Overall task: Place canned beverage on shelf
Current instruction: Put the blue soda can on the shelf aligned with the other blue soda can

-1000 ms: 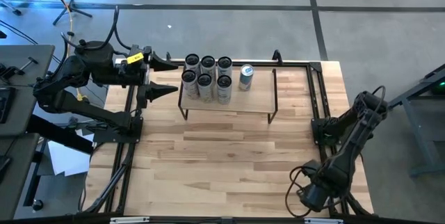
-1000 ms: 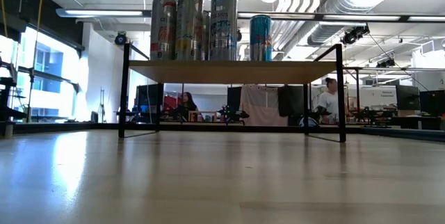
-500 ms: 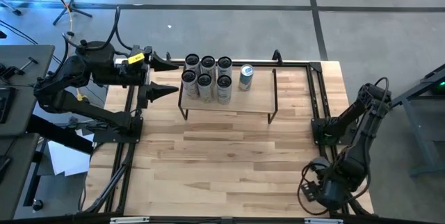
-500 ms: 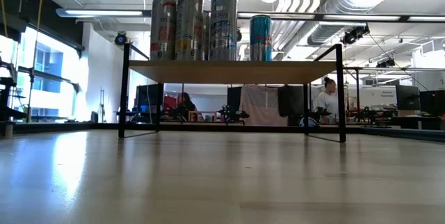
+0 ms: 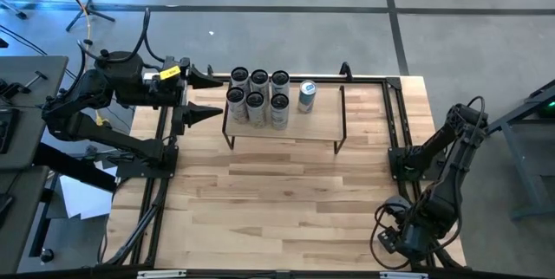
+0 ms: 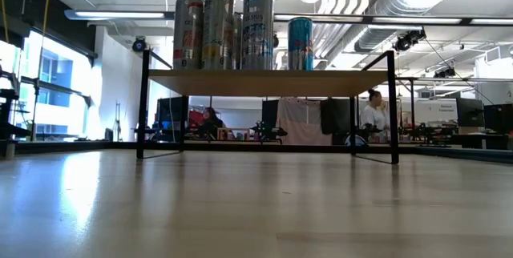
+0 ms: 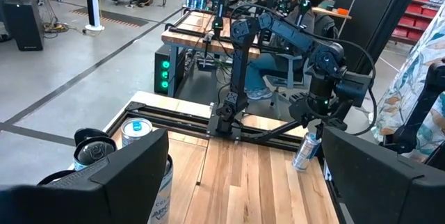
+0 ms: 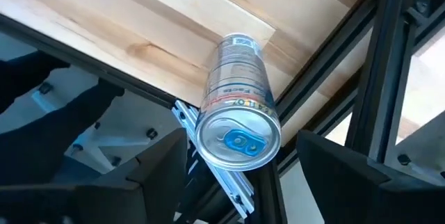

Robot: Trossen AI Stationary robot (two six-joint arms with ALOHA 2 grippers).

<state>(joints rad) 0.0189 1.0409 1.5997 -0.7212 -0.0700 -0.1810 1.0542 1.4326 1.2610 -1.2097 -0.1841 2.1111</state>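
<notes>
Seven cans stand on the shelf; right gripper, fingers part open above another can, has yet to deliver; left gripper waits wide open, empty.

We see two dark, jointed arms with black cables; the left arm carries a yellow label.
</notes>
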